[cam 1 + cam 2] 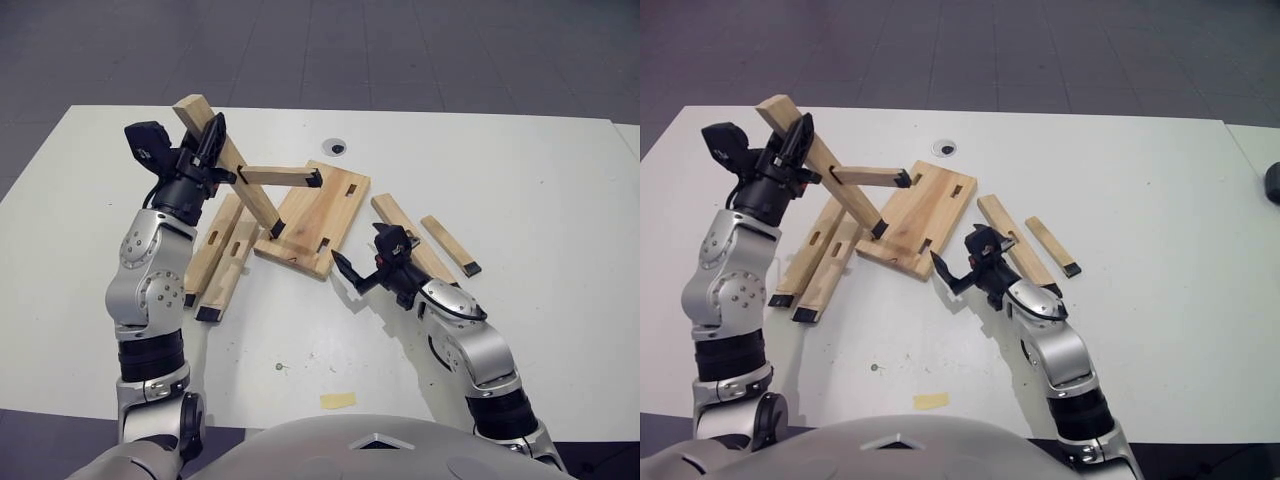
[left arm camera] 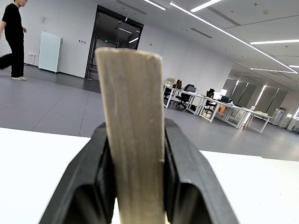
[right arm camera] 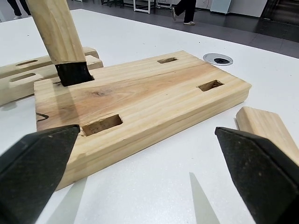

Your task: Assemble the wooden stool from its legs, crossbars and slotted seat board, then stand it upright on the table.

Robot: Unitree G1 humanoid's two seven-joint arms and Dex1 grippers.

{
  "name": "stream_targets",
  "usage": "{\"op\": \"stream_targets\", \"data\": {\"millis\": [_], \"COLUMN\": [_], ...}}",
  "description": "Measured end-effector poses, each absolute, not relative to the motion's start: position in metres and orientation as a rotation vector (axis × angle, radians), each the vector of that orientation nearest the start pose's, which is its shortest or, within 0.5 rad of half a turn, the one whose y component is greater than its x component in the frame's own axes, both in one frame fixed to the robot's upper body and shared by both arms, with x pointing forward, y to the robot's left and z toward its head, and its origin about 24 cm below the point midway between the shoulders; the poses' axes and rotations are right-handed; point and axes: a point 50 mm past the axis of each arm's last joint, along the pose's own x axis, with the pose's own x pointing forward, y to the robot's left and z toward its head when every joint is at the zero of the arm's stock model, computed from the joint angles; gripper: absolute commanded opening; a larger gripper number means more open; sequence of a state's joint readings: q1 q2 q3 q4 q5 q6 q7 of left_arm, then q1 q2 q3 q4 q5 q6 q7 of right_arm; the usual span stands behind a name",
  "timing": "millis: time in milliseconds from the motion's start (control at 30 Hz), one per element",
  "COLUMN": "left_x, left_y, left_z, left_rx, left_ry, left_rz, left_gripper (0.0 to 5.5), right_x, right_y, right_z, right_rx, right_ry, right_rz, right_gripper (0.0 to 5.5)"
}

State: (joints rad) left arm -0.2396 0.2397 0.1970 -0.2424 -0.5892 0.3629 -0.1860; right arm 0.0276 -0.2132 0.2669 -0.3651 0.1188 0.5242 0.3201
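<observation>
The left gripper (image 1: pixel 213 135) pinches 1 leg (image 1: pixel 255 200) between its jaws near the top; its foot meets the seat board (image 1: pixel 325 215), just ahead of the right gripper (image 1: pixel 358 250), jaws spread. Likely stiff, light wood: grip flat faces

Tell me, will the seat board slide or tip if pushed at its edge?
Likely slides, not tips: the seat board lies flat on the smooth table. It looks thick and stiff. The leg resting on its corner may resist.

Silver-shelled arms (image 1: pixel 150 275), black joint bands, black left tool (image 1: pixel 213 132), black right tool (image 1: pixel 358 250)
</observation>
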Motion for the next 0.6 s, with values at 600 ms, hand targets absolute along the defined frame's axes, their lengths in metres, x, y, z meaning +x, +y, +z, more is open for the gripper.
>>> {"op": "stream_targets", "data": {"millis": [600], "left_x": [0.265], "left_y": [0.177], "left_z": [0.132], "left_rx": [-0.182], "left_ry": [-0.222], "left_rz": [-0.317], "left_gripper": [1.04], "right_x": [0.228], "right_y": [-0.101], "right_z": [0.061], "right_rx": [-0.099], "right_ry": [0.240], "right_rz": [0.618], "right_gripper": [5.40]}}
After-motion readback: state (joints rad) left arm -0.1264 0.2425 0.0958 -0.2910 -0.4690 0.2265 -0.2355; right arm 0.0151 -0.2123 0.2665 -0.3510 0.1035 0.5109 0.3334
